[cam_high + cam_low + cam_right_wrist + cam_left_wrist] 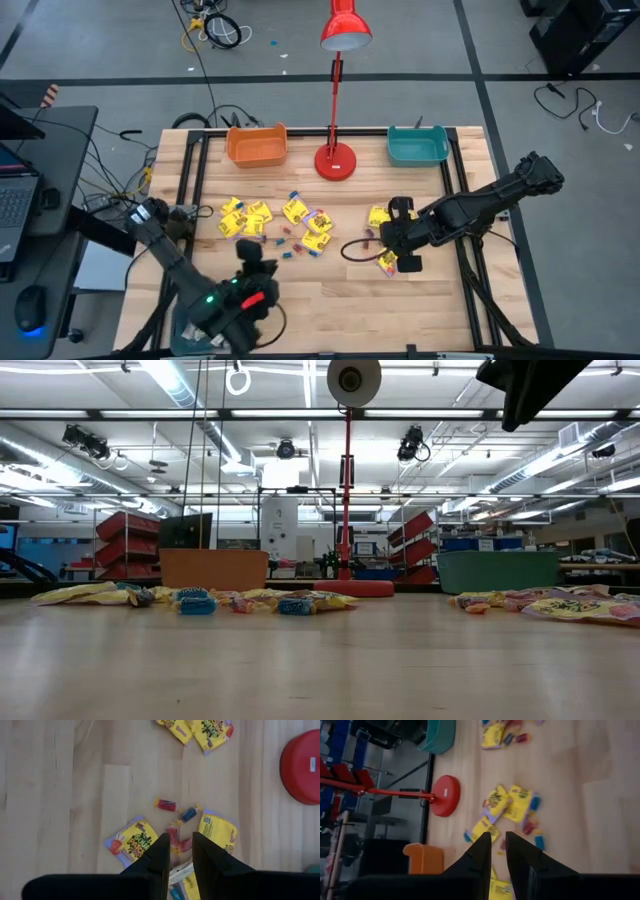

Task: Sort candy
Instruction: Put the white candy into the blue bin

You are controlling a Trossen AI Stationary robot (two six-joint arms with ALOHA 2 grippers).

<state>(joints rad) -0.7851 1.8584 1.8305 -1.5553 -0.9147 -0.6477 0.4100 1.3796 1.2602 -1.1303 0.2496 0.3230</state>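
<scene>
No candy is held yet: both narrow-gapped, empty claws, right and left, hover above the bench, so a descent and pinch are called for next.

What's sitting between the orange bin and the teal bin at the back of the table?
In the high view, the red lamp's round base stands between the orange bin and the teal bin.

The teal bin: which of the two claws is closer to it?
The right. The right claw hovers over candy just in front of the teal bin; the left claw sits far across the table, near its front edge.
</scene>
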